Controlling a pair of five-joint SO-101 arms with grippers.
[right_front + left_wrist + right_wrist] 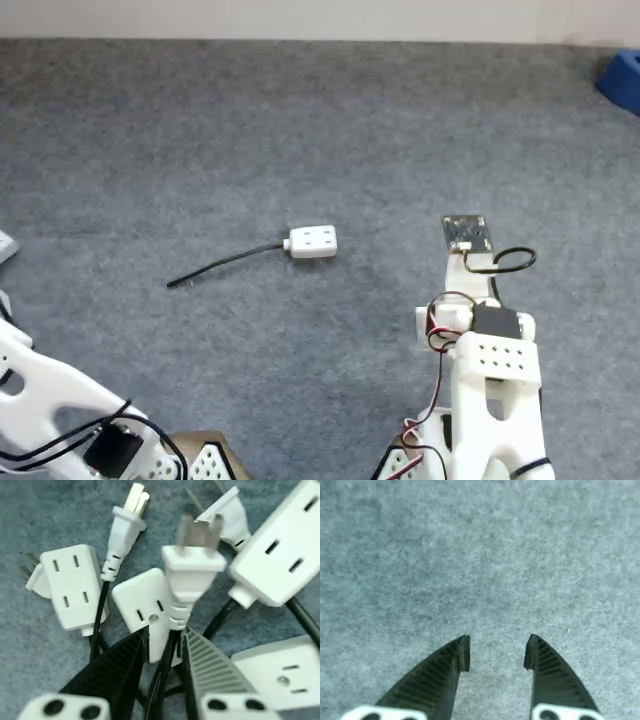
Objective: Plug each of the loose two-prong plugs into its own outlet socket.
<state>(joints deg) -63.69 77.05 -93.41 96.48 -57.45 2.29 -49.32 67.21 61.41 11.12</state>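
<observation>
White plug, prongs blurred, sits just past left tool's opening jaws; right tool gapes apart.

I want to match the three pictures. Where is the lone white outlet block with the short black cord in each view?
High view: the outlet block lies in the middle of the grey carpet, cord running toward the picture's left.
Left wrist view: similar piled blocks; I cannot tell whether one is it.
Right wrist view: carpet ahead of the right gripper.
Shared landmark: the grey carpet.
</observation>
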